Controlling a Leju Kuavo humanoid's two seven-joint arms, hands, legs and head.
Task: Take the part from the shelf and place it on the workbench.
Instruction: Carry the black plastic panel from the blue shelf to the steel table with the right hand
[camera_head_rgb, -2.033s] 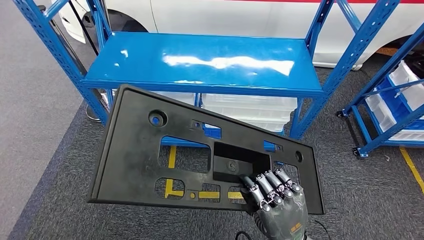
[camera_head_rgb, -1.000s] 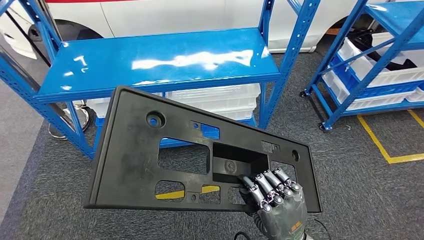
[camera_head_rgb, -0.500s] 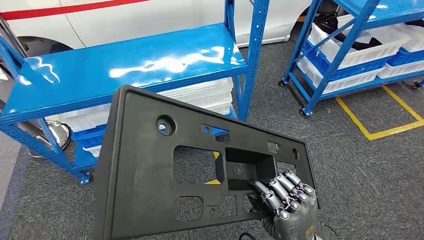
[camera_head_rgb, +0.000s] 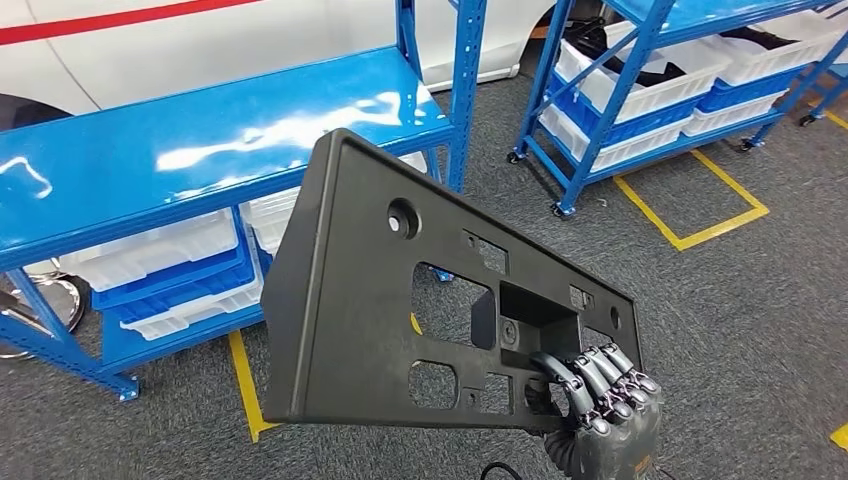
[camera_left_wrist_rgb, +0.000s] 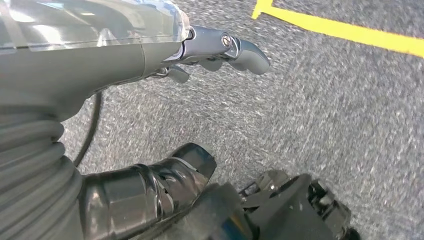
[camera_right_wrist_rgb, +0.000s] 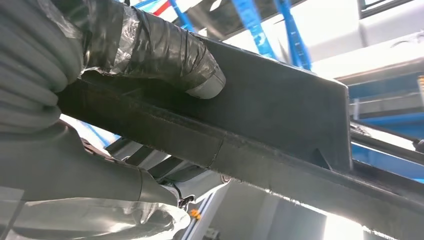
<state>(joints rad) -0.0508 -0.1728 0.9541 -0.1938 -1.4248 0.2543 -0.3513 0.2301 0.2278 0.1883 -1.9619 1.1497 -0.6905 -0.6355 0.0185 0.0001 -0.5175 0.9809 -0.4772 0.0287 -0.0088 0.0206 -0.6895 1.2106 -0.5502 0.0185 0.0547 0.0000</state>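
Gripping the black panel part (camera_head_rgb: 420, 300) by its lower edge in my right hand (camera_head_rgb: 600, 400), clear of the blue shelf (camera_head_rgb: 200, 140); workbench placement remains, left hand (camera_left_wrist_rgb: 220, 50) empty, fingers apart

We see a matt black part (camera_head_rgb: 400, 300) with pale grey scuffing on its face, gripped by our right hand (camera_head_rgb: 600, 420), which is dark grey with silvery metallic fingers (camera_head_rgb: 585, 385). The shelf (camera_head_rgb: 200, 130) is glossy bright blue with white glare streaks, and its posts are the same blue. The bins (camera_head_rgb: 150, 260) under it are translucent white, stacked with a blue tray (camera_head_rgb: 190, 285). The second rack (camera_head_rgb: 620, 90) is blue too, with white bins (camera_head_rgb: 650, 75). The carpet (camera_head_rgb: 740, 330) is speckled dark grey, crossed by yellow tape lines (camera_head_rgb: 700, 215). The car (camera_head_rgb: 200, 30) is white with a red stripe (camera_head_rgb: 130, 20). Our left hand (camera_left_wrist_rgb: 125, 60) is grey, its cover ribbed.
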